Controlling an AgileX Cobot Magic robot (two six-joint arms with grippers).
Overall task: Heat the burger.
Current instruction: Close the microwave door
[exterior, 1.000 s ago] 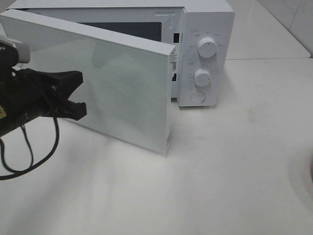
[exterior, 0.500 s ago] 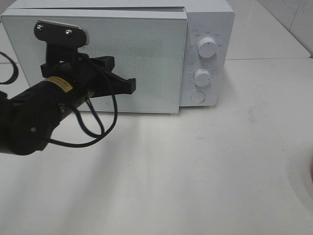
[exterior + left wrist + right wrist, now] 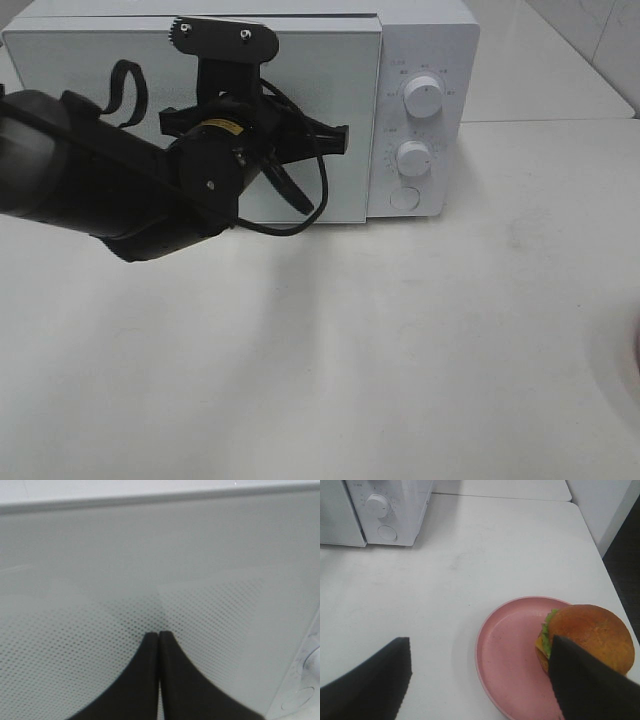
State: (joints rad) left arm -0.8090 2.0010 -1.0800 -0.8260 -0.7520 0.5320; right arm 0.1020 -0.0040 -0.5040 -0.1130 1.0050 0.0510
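White now fills the whole front of the microwave [image 3: 420, 110]: its door [image 3: 330, 80], which stood swung wide a second ago, is pushed almost flat against the body, and the left arm that was off to the side has come across in front of it. The left gripper [image 3: 159, 636] has its two black fingers pressed together with nothing between them, and their tips sit against the dotted door panel, or a hair off it; I cannot tell which.

That closing looks out of step with the job, because the burger [image 3: 587, 639] is not inside. It sits on the pink plate [image 3: 507, 655] on the white table [image 3: 400, 350], well apart from the microwave, toward the right arm's side. My reading is that the door will have to be opened again before any heating can happen.

The right gripper [image 3: 480, 672] hangs above the plate with its fingers spread wide, holding nothing; one finger overlaps the burger in its own camera, without clear contact.
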